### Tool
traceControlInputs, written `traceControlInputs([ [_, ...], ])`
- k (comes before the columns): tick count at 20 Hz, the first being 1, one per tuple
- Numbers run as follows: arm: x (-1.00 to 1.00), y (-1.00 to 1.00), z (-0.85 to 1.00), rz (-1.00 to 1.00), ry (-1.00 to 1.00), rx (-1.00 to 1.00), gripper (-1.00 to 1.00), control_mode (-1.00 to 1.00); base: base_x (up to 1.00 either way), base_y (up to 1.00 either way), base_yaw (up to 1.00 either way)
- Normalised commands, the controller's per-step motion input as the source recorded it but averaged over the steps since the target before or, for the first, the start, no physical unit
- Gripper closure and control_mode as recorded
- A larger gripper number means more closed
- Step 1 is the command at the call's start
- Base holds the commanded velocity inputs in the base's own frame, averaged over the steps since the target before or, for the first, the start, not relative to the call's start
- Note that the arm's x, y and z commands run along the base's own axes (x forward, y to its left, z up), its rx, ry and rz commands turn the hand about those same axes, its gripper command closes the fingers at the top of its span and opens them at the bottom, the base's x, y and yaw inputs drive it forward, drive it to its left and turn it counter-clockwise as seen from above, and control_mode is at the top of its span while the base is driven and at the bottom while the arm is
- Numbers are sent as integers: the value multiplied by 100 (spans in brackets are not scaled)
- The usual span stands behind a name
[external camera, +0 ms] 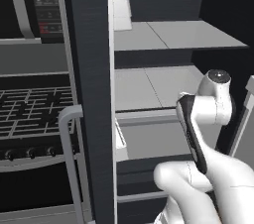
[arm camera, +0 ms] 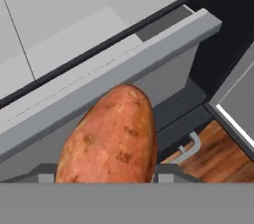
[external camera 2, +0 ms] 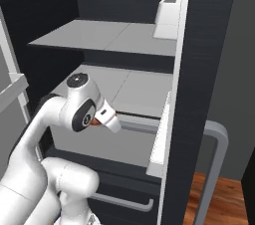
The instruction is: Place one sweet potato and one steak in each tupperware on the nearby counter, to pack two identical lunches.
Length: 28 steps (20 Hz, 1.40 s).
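Orange-red and speckled, the sweet potato (arm camera: 111, 136) sits between our gripper's (arm camera: 105, 173) two dark finger tips, which press against its sides, so we judge the jaws are closed on it. In the hand view it rises in front of a grey fridge drawer (arm camera: 124, 77), with pale shelves (arm camera: 59, 15) above and a strip of wooden floor (arm camera: 223, 153) off to one side. From the right base view we see our white arm (external camera 2: 74, 109) reaching into the open fridge, a glimpse of orange at the wrist, close to the lip of the lower shelf (external camera 2: 137, 114). The fridge door (external camera 2: 196, 94) stands just beside the arm. We judge the risk is in pulling out: the potato could knock the drawer edge or the door and slip from a grip that holds only its lower end. Neither tupperware nor the counter can be placed from here.
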Motion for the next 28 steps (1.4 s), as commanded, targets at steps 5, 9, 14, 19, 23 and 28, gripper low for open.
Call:
traceControlInputs([
  [5,-87,47,74,21,-11,-1,100,-100,0,0,0],
  [9,-57,52,96,22,-24,-5,100,-100,0,0,0],
  [14,-58,32,93,21,-17,-4,100,-100,0,0,0],
  [19,-44,15,49,15,-5,-3,100,100,-13,3,3],
  [23,0,0,0,0,0,0,100,100,-85,6,5],
  [28,0,0,0,0,0,0,100,100,-100,0,0],
])
